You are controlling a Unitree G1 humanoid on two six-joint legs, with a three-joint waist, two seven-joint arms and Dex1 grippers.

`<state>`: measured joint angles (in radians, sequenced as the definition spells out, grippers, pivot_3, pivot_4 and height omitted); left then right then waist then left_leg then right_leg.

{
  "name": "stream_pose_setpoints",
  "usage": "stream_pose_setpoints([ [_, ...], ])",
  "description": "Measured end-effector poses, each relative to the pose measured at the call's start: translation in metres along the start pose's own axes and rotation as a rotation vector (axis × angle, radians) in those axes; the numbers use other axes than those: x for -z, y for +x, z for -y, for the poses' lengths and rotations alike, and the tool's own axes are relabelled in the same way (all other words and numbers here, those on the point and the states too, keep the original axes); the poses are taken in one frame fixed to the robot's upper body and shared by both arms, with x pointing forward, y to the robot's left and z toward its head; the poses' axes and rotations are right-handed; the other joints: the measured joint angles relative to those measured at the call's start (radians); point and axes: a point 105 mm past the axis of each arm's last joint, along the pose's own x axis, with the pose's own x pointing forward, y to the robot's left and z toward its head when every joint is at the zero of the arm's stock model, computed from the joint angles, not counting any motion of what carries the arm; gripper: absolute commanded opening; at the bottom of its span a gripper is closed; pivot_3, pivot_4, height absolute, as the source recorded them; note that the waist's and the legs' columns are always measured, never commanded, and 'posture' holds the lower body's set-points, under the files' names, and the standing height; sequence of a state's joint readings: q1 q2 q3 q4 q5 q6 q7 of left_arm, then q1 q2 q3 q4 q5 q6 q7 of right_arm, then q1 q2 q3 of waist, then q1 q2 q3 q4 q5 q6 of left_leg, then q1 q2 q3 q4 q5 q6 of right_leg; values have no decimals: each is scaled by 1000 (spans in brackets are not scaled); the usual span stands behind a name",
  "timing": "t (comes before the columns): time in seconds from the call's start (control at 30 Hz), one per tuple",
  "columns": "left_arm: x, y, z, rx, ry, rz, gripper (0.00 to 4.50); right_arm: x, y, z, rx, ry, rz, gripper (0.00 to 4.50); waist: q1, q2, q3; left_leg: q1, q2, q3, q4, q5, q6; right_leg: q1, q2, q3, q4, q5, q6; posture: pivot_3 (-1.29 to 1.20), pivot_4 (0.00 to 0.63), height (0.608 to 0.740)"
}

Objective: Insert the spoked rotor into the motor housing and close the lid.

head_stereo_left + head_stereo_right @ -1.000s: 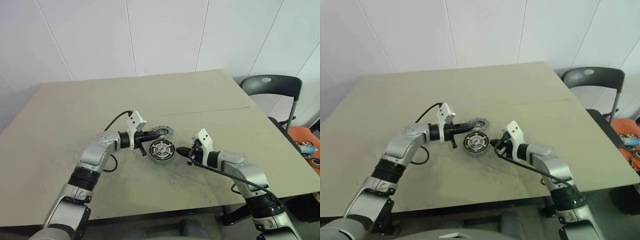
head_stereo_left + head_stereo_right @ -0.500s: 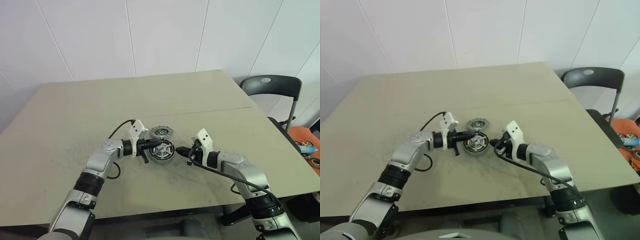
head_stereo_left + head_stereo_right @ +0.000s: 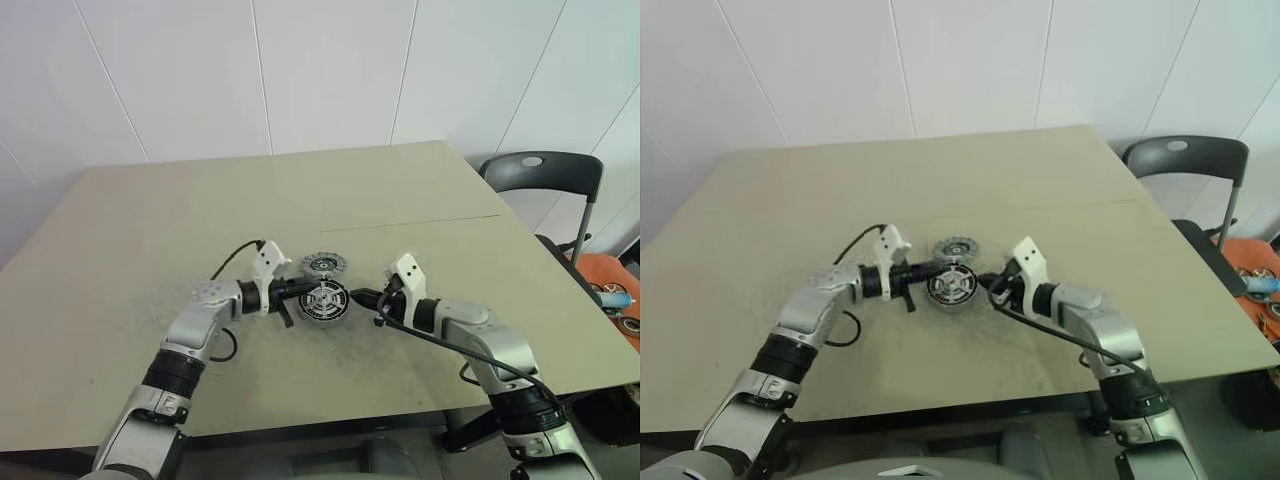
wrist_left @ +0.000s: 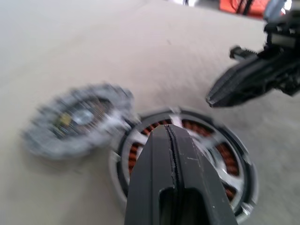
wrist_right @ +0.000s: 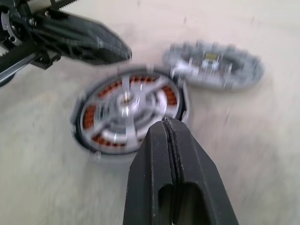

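Observation:
The motor housing (image 3: 323, 300), a round puck with copper windings and silver spokes, lies flat near the middle of the table. The spoked rotor (image 3: 323, 264), a flat grey disc, lies just behind it; in the right wrist view the rotor (image 5: 213, 63) sits against the housing (image 5: 126, 112) rim. My left gripper (image 3: 307, 291) is shut with nothing in it, its tip over the housing's left edge. From the other side my right gripper (image 3: 361, 296) points at the housing's right rim, shut and empty. No lid can be made out.
The beige table (image 3: 150, 230) extends widely on all sides of the parts. A dark chair (image 3: 545, 170) stands off its right edge, with orange clutter (image 3: 605, 285) on the floor beyond. A black cable (image 3: 232, 260) loops from my left wrist.
My left gripper has come down slightly over the housing's left edge. The right gripper, the housing and the rotor have barely moved.

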<state>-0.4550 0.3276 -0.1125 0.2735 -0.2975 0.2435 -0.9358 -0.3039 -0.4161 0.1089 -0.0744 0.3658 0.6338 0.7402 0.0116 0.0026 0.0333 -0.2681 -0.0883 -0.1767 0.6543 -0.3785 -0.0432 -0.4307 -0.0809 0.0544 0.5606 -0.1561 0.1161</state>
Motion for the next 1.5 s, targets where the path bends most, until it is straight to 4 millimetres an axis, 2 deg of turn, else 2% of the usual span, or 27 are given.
stream_pose_setpoints([
  [0.07,-14,-5,-6,-6,33,55,26,-12,2,-1,-19,-27,21,0,0,0,0,0,0,0,0,0,0,0,0,0,0,0,0,0,0,740],
  [0.13,-20,-13,-9,2,46,73,26,-18,3,-8,-71,-69,5,0,-1,0,0,0,0,0,0,0,1,0,0,0,0,0,0,0,0,740],
  [0.23,-10,-28,-9,24,51,41,0,-15,6,-23,-179,-159,-81,580,-5,0,0,0,0,1,0,0,1,-1,0,0,-1,0,0,0,0,740],
  [0.4,4,-50,-4,69,38,-10,0,-12,11,-33,-320,-442,-282,2253,-2,0,0,-2,0,1,0,-1,3,-3,0,0,0,0,0,0,0,740],
  [0.6,-1,-55,-4,59,62,1,0,-21,14,-27,-418,-706,-413,4315,-1,0,0,-2,0,1,1,-1,2,-2,0,0,0,0,0,0,0,740],
  [0.63,-1,-55,-4,54,61,3,0,-19,14,-24,-424,-742,-442,4487,-1,0,0,-2,0,1,1,-1,1,-2,0,0,0,0,0,0,0,740],
  [0.8,5,-55,-3,42,49,13,0,-1,10,-7,-471,-889,-611,4487,0,0,0,-2,0,2,1,1,-2,-3,0,0,0,0,0,0,0,740],
  [0.93,13,-56,-6,24,42,14,0,-3,14,0,-473,-955,-630,4487,-1,0,0,-2,0,2,1,1,-2,-3,0,0,0,0,0,0,0,740],
  [1.2,56,-67,-15,-14,-13,-22,0,-4,27,2,-457,-1019,-615,4487,0,0,0,-2,0,2,1,1,-2,-3,0,0,0,1,-1,0,0,740],
  [1.3,60,-69,-19,-16,0,-21,0,-4,28,2,-454,-1037,-616,3895,1,0,0,-2,0,2,1,1,-2,-3,0,0,0,1,-1,0,0,740],
  [1.5,62,-71,-23,-21,14,-10,0,-8,28,7,-433,-1089,-620,1930,-1,-1,-1,-2,0,2,1,1,-2,-3,0,0,1,1,-1,0,0,740],
])
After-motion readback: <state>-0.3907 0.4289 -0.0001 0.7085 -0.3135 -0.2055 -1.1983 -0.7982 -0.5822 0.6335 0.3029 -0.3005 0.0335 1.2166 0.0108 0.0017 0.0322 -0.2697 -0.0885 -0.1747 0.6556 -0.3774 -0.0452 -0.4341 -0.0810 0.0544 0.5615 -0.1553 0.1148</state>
